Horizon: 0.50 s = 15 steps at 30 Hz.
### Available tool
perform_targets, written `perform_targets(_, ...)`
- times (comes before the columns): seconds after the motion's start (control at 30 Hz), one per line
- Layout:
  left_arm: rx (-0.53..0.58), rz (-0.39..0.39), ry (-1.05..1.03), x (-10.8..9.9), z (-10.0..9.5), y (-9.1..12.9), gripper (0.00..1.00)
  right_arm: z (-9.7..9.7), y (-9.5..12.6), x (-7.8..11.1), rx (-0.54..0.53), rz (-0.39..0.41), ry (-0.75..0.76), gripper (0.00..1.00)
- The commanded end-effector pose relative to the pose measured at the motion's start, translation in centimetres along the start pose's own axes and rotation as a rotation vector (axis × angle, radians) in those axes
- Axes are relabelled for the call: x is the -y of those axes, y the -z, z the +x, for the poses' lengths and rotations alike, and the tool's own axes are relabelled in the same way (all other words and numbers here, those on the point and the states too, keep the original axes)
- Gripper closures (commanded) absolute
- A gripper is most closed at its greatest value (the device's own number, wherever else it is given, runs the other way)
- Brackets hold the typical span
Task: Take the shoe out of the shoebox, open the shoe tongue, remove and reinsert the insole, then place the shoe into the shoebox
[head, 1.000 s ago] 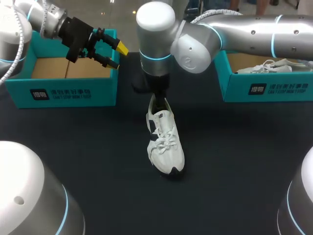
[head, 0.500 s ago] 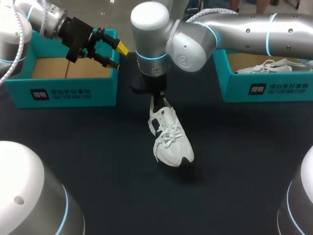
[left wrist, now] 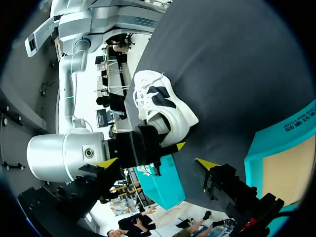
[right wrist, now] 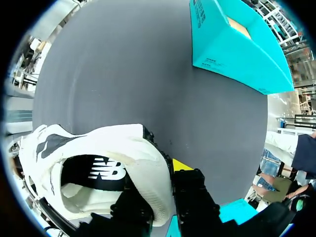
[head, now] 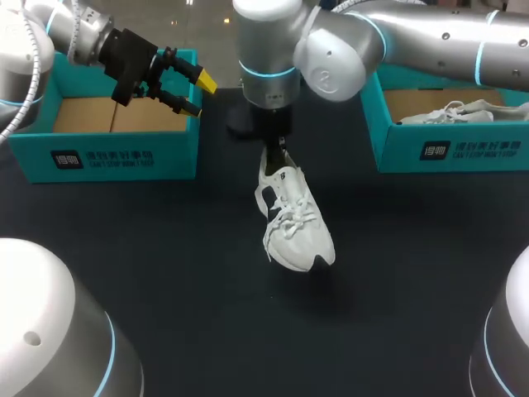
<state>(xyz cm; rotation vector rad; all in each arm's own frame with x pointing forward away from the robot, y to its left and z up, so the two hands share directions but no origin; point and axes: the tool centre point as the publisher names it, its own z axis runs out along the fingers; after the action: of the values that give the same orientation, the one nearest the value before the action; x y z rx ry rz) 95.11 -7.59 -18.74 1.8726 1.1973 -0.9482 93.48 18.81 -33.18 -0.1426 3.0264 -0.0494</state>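
Observation:
A white sneaker [head: 293,219] with dark side marks hangs toe-down over the middle of the dark table, held by its heel. My right gripper [head: 277,150] is shut on the heel collar, and in the right wrist view the heel [right wrist: 123,158] sits between the black fingers of my right gripper [right wrist: 157,174], one finger inside the shoe. My left gripper [head: 197,93] is open and empty above the near right corner of the left shoebox [head: 107,153]. In the left wrist view the left gripper [left wrist: 157,164] points at the sneaker [left wrist: 158,101].
The left teal shoebox shows a bare cardboard floor. A second teal shoebox [head: 446,149] at the right rear holds another white shoe [head: 450,112]. Dark tabletop [head: 182,265] spreads around and in front of the sneaker.
My right gripper closed on the heel and raised the sneaker off the table; the toe swung to the right. The left arm stayed still.

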Motion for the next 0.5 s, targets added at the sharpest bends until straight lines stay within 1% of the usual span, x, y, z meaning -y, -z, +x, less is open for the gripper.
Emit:
perform_targets(0.03, -0.003, 0.001, -0.001, 0.0, 0.0, 0.0, 0.0, 0.5, 4.8, 1.3, 0.022, -0.008, -0.005, 1.0)
perform_targets(0.3, -0.003, 0.001, -0.001, 0.0, 0.0, 0.0, 0.0, -0.3, 9.4, 2.2, 0.048, 0.002, -0.02, 1.0)
perform_targets(0.5, -0.003, 0.001, -0.001, 0.0, 0.0, 0.0, 0.0, -1.4, 11.8, 2.0, 0.058, 0.022, 0.015, 1.0)
